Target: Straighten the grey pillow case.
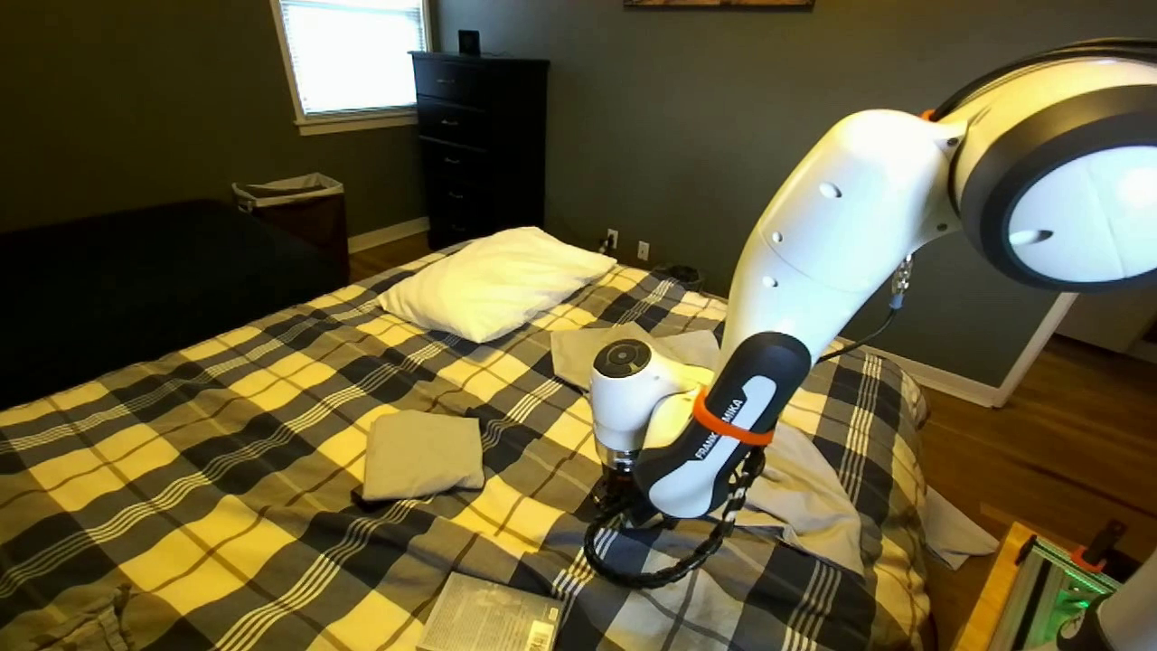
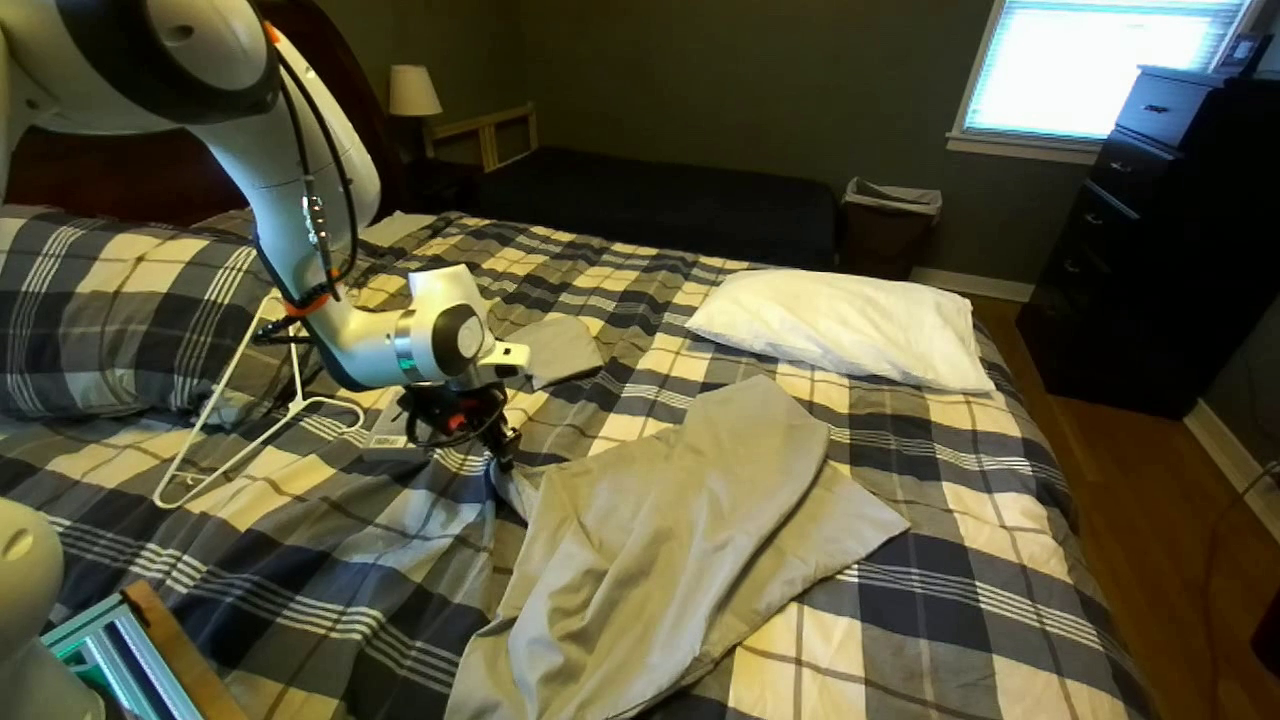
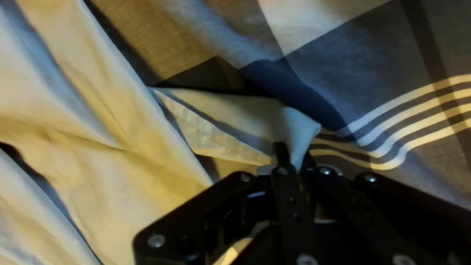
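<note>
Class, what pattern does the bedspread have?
Plaid: the bedspread has dark blue, grey and cream checks with thin pale stripes, clearest in an exterior view.

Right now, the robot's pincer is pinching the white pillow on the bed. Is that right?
Not the pillow! The wrist view shows the pincer pinching a bit of the grey case instead. The pillow is white and on the bed, just as you said.

Grey pillow case (image 2: 660, 530) lies wrinkled toward the near edge of the bed (image 2: 950, 580), one flap reaching the gripper (image 2: 503, 456). White pillow (image 2: 850, 325) sits by the far foot corner; white hanger (image 2: 298, 402) rests against a plaid pillow (image 2: 130, 310) at the head edge.
</note>
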Robot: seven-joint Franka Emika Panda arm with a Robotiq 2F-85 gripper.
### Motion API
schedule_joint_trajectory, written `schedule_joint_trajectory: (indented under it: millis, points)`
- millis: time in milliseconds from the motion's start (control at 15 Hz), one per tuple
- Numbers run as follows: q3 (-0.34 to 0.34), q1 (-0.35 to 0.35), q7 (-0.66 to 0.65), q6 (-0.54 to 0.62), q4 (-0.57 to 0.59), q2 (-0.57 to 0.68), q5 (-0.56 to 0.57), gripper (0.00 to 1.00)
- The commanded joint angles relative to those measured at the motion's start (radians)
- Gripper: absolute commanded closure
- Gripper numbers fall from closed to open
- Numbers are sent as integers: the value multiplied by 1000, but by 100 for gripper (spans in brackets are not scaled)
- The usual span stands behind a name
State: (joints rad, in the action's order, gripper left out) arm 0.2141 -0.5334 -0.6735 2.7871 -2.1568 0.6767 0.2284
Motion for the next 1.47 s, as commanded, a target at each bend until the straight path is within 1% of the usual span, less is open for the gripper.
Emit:
schedule_joint_trajectory:
  millis: [0, 67, 200, 400, 533, 667, 733, 800, 933, 1067, 1133, 1200, 1267, 1333, 1400]
  points:
    - [-118, 81, 147, 17, -24, -25, -24, 100]
    - [-119, 66, 168, 57, -39, -34, -11, 99]
    - [-147, 61, 237, 116, -60, -58, -12, 99]
    - [-194, 34, 320, 181, -91, -114, -13, 99]
    - [-240, 33, 381, 224, -111, -148, -14, 99]
    - [-302, 49, 457, 250, -131, -180, -15, 99]
    - [-337, 68, 503, 260, -136, -187, -16, 99]
    - [-278, 27, 447, 227, -89, -149, -33, 98]
    - [-312, 34, 482, 231, -105, -172, -32, 98]
    - [-316, 35, 482, 250, -96, -160, -37, 99]
    - [-329, 43, 486, 264, -85, -148, -46, 99]
    - [-363, 70, 498, 269, -78, -138, -69, 99]
    - [-365, 68, 493, 262, -71, -133, -82, 73]
    - [-370, 69, 494, 257, -71, -133, -92, 71]
    - [-374, 70, 493, 261, -75, -136, -102, 65]
